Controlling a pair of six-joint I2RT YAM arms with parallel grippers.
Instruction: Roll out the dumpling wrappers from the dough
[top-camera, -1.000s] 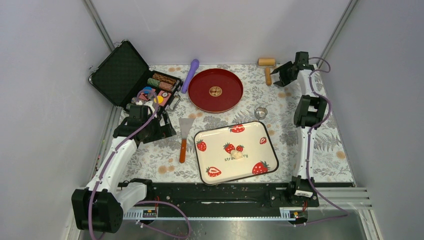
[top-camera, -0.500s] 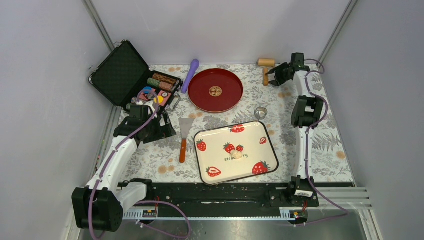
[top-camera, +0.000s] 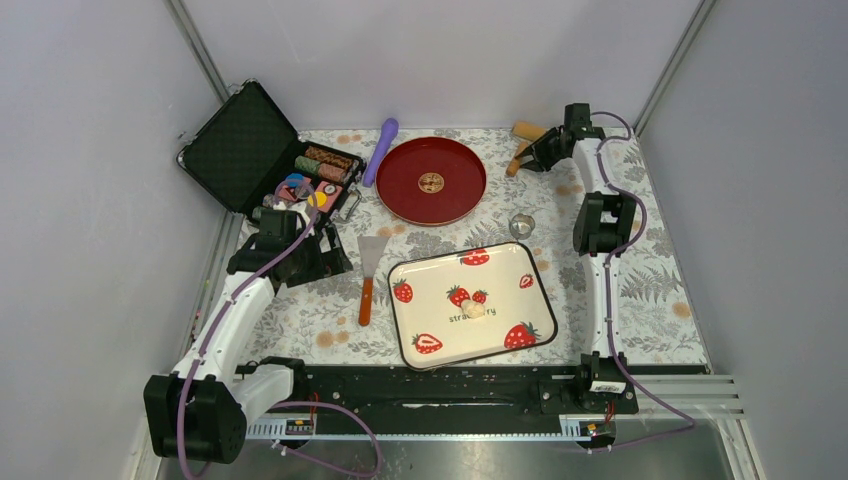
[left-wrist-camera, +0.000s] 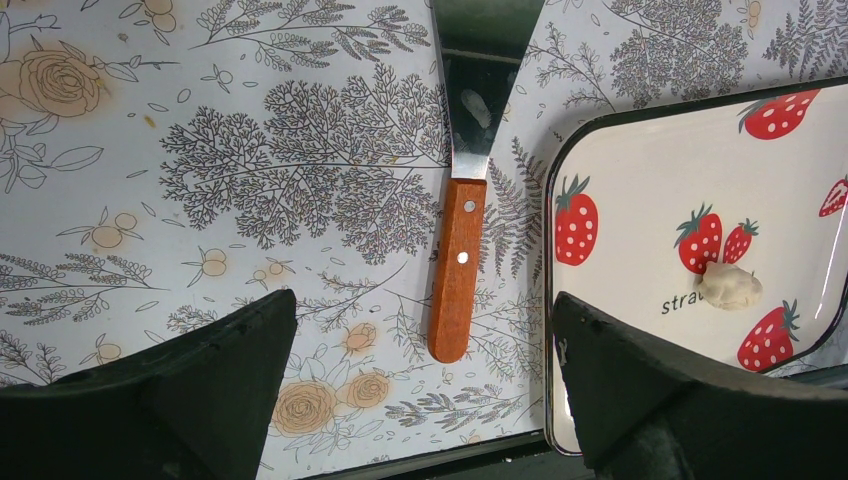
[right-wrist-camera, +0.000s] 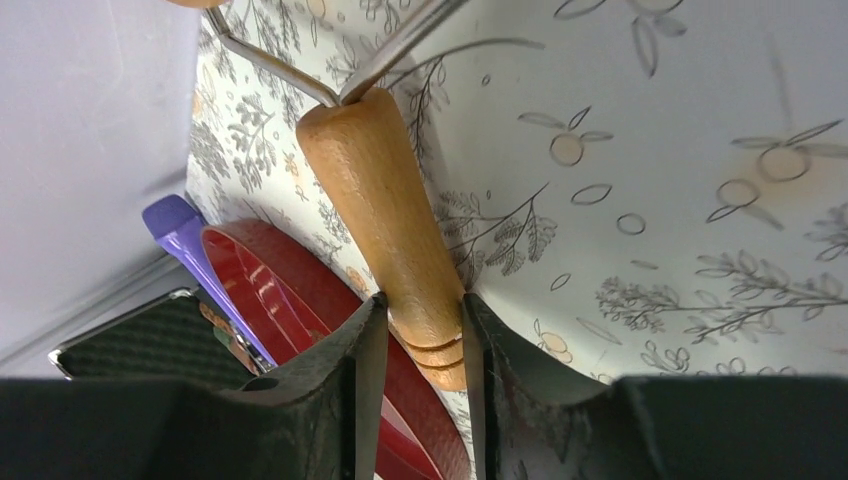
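The dough (left-wrist-camera: 729, 286) lay as one small pale lump on the strawberry tray (top-camera: 440, 325), near the tray's middle, touching the printed lettering and just beside the pair of printed strawberries. Nothing else rested on it, and neither arm was near it. The tray sat on the tabletop (top-camera: 660, 280) at the near centre.

The right pincer (right-wrist-camera: 418, 305) was at the far right corner, closed on the handle of the wooden roller (right-wrist-camera: 385, 190). Both fingers pressed against the sides of the handle near its butt end. In the overhead view the roller stood tilted, its head toward the far edge.

The left pincer (left-wrist-camera: 420, 310) hung wide open above the tabletop at the left, holding nothing. Between its fingers the wrist view showed the spatula (left-wrist-camera: 457, 270), which lay flat just to the left of the tray, blade toward the far side, wooden handle toward the near side.

A red round plate (top-camera: 405, 175) sat far of the tray. A purple tool (top-camera: 381, 150) lay at its left edge. A small metal ring cutter (top-camera: 521, 225) stood between plate and tray, to the right. An open black case (top-camera: 240, 145) occupied the far left corner.
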